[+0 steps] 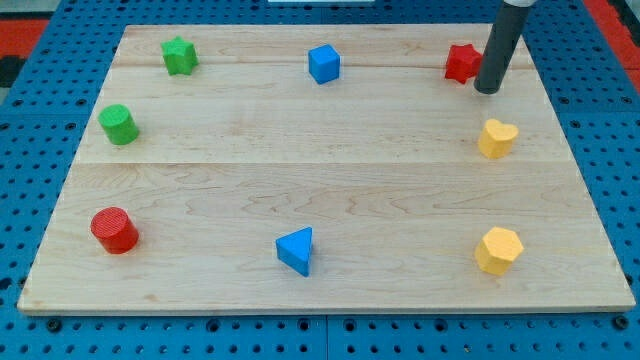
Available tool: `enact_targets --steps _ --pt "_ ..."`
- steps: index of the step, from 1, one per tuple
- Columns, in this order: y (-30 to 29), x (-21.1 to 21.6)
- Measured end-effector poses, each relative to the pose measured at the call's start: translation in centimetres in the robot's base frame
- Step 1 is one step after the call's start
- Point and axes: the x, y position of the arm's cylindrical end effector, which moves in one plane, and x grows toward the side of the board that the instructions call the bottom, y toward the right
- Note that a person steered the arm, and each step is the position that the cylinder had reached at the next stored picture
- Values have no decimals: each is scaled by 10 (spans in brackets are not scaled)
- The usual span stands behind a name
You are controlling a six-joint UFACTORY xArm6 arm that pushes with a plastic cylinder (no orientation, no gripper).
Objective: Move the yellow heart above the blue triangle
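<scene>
Near view's top right: my tip [487,90], just right of red star [461,62], above yellow heart [496,138]. No hand on rod. Heart at worktop [300,170] right edge; blue triangle [296,249] well apart, bottom centre.

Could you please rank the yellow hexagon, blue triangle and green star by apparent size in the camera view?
1. Yellow hexagon block and blue triangle block: look alike.
2. Green star block: smallest, though farther up the board, so possibly just perspective.
</scene>
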Motion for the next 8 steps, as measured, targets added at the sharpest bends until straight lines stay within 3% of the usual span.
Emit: enact_targets --steps 5,7,8 --pt "1 -2" --pt "60 -2" --pt "58 17"
